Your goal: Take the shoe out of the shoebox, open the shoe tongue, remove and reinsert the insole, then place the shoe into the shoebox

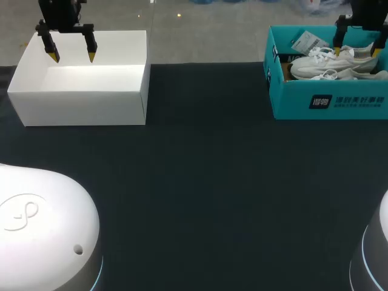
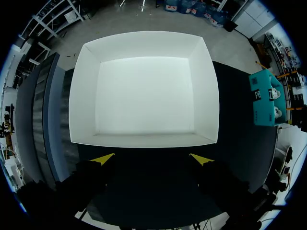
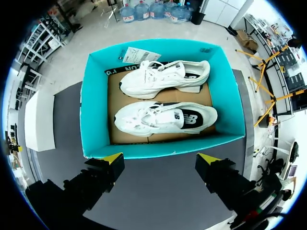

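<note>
Site: a robotics lab bench. Basis: dark matte table (image 1: pixel 206 182); my left arm base (image 1: pixel 42 224) and right arm base (image 1: pixel 376 254), white and rounded, at its near corners; open white box (image 1: pixel 79 108) staged far left, teal shoebox (image 1: pixel 339 102) far right.

White print (image 1: pixel 347 101) on shoebox (image 1: pixel 291 97) front

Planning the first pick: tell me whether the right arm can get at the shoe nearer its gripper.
Probably yes. The right gripper hangs open over the teal shoebox, which has no lid on, and nothing covers the nearer shoe.
</note>
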Motion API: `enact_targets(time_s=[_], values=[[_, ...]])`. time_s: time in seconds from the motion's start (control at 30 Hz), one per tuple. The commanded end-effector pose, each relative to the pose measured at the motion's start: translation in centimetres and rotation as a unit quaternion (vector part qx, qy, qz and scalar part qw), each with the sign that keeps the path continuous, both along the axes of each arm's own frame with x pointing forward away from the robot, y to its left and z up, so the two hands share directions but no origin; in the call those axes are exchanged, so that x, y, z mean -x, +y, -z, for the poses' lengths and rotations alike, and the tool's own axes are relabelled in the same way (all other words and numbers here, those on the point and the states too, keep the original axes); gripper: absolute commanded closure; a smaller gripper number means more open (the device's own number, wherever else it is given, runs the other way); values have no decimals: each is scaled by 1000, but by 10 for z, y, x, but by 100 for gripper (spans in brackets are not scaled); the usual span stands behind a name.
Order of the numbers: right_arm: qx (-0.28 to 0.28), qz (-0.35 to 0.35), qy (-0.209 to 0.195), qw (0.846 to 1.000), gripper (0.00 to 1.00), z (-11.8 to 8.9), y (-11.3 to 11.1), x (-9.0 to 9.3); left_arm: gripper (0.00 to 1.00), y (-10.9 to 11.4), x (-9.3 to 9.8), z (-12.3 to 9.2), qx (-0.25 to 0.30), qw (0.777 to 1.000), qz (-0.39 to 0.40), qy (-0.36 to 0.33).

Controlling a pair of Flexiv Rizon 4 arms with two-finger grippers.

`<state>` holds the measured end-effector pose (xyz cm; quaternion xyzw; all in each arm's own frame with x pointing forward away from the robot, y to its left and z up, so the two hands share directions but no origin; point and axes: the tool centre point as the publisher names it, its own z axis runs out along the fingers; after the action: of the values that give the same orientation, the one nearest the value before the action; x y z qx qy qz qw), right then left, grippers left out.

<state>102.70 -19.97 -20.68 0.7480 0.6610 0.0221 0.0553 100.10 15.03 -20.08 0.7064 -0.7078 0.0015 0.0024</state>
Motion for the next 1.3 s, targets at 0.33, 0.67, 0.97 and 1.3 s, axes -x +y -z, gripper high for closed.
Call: enact_targets(time_s=[0.33,0.67,0.97,1.3], values=[[22,-3,-18,1000,0,44,-81,-8,0,0,0,0,-1,1000,-1,0],[9,-31,20,999,0,85,-110,-32,0,0,0,0,-1,1000,-1,0],[24,-34,29,999,0,108,-129,-44,0,0,0,0,-1,1000,-1,0],[27,-34,42,998,0,138,-139,-46,0,0,0,0,-1,1000,-1,0]])
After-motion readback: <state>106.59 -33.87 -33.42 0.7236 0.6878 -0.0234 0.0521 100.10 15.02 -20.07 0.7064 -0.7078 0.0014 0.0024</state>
